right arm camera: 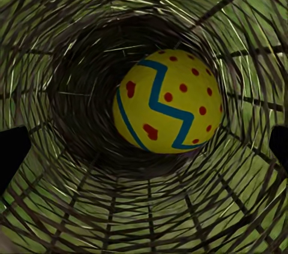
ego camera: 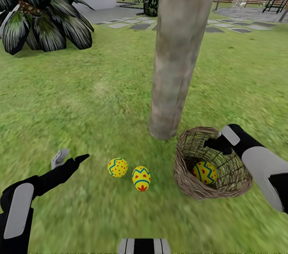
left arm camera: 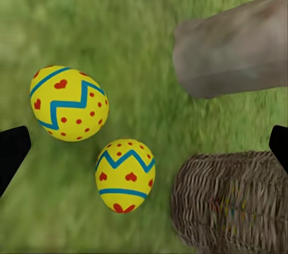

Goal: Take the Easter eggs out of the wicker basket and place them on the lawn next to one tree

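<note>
On the lawn (ego camera: 100, 97) beside the tree (ego camera: 176, 65), we see the wicker basket (ego camera: 188, 184) holding the last egg (ego camera: 205, 173) straight ahead of the right gripper (ego camera: 220, 144), jaws spread and empty over the rim, nearer than the left gripper (ego camera: 72, 158), likewise spread.

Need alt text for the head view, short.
Two Easter eggs lie on the lawn near a tree trunk, and a third egg sits inside the wicker basket beside it. The right pincer hangs over the basket's mouth; the left pincer hovers open left of the eggs.
</note>
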Controlling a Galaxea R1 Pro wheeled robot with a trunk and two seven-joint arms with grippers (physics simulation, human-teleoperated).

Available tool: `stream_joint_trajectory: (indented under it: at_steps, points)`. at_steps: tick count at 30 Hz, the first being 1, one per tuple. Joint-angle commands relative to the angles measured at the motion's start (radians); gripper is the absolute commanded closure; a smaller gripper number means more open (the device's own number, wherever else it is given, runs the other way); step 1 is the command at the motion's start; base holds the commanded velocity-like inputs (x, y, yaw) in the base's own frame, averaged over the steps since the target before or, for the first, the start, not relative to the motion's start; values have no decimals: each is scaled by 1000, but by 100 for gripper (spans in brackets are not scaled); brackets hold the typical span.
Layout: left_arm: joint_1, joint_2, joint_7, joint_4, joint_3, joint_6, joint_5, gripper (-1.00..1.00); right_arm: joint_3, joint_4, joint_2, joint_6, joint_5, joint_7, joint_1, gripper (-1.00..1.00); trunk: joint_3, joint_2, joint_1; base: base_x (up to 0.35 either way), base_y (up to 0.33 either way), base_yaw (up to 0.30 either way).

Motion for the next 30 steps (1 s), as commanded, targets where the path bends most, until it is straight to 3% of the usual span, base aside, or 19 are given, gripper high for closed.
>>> stream_joint_trajectory:
  at_steps: [1, 8, 20, 23, 26, 27, 30]
  points:
    - [-1, 0, 5, -1, 1, 5, 7, -100, 7, -2, -1, 3, -11, -5, 0, -100, -5, -1, 0, 0, 0, 0]
    - [-1, 0, 4, -2, 1, 6, 7, -100, 6, 4, -5, -8, -2, 172, 1, -100, -32, -2, 3, 0, 0, 0]
    - [-1, 1, -4, -5, -8, 9, 9, -100, 8, 41, -4, -43, 0, 190, 1, -100, -78, -5, 9, 0, 0, 0]
    - [-1, 3, -58, -6, -77, 9, 9, -100, 8, 51, -5, -44, -1, 190, 2, -100, -90, -6, 10, 0, 0, 0]
    - [-12, 8, -70, -6, -102, 10, 13, -100, 8, 52, -7, -44, 0, 190, 3, -100, -101, -6, 11, 0, 0, 0]
    - [-36, 8, -72, -6, -111, 10, 24, -100, 8, 53, -7, -44, 0, 190, 4, -100, -105, -7, 12, 0, 0, 0]
    - [-144, 8, -67, -5, -183, 10, 70, -100, 8, 53, -7, -45, 1, 190, 4, -100, -117, -7, 13, 0, 0, 0]
